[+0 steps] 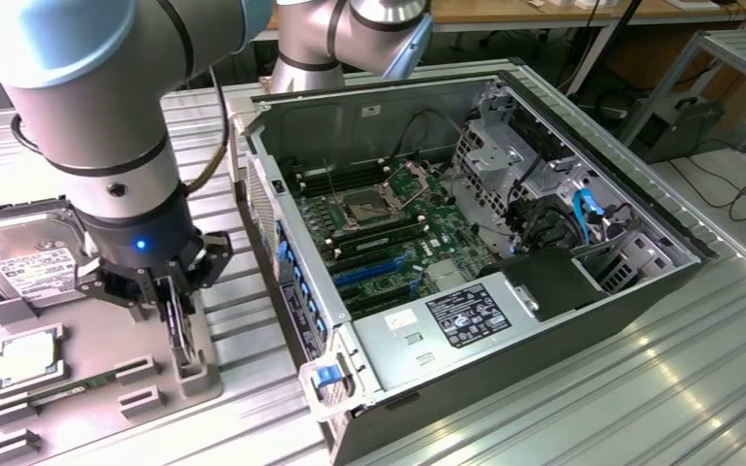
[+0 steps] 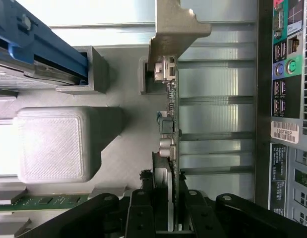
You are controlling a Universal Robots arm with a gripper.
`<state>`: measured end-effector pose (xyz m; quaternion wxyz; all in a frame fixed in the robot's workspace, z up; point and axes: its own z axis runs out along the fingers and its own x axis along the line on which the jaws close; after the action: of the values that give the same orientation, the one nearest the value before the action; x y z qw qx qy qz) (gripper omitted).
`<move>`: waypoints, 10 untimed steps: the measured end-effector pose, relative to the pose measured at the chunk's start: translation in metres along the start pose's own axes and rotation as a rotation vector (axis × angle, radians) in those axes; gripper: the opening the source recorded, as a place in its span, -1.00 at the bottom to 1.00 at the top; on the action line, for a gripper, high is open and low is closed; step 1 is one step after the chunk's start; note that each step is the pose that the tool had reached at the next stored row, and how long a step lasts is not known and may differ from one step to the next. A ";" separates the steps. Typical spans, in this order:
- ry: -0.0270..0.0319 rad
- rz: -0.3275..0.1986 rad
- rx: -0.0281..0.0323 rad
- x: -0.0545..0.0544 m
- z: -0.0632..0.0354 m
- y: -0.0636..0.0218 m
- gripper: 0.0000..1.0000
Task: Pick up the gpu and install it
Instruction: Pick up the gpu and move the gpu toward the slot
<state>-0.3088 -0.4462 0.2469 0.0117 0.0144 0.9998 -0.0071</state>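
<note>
Arm [image 1: 101,126]: bent down over the tray, on the exterior view's left of the case.
Pincer [image 1: 172,309] [image 2: 174,210]: clenched on the gpu, near the card's top edge.
Fingers [image 2: 143,213]: black; one is set against each face of the card, which is seen edge-on between them from the wrist view.
Gpu [image 1: 184,340] [image 2: 172,124]: stood upright on its long edge in the tray, just beside the case's port panel and outside the case. Its lower end is met by a grey tray post.
Bracket [image 2: 175,25]: pale metal, fixed at the end of the card farthest from the pincer, with a tray post touching it.
Tray [image 1: 88,330] [image 2: 123,148]: grey, laid flat on the table, close against the port-panel side of the case.
Case [image 1: 632,330]: laid on its side with the open face turned up.
Motherboard [image 1: 399,233]: exposed inside the case, with blue slots at the end nearest the tray.
Port panel [image 2: 292,99]: turned toward the tray; ports and a white barcode label are seen on it.
Hard drive [image 1: 23,262]: silver with a white label, held in the tray, farther from the case than the gpu.
Memory stick [image 1: 69,393] [image 2: 49,202]: green, laid low in the tray, on the side of the gpu away from the case.
Table [image 1: 684,388]: ribbed metal, under both case and tray.
</note>
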 end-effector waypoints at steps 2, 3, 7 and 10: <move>0.0001 0.000 0.0000 0.000 -0.0070 -0.0001 -0.44; 0.0000 0.000 -0.0001 0.000 -0.0124 -0.0002 -0.44; 0.0002 0.000 0.0001 -0.001 -0.0271 -0.0004 -0.44; 0.0001 -0.002 0.0000 -0.001 -0.0362 -0.0005 -0.44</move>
<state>-0.3089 -0.4462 0.2831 0.0117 0.0135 0.9998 -0.0071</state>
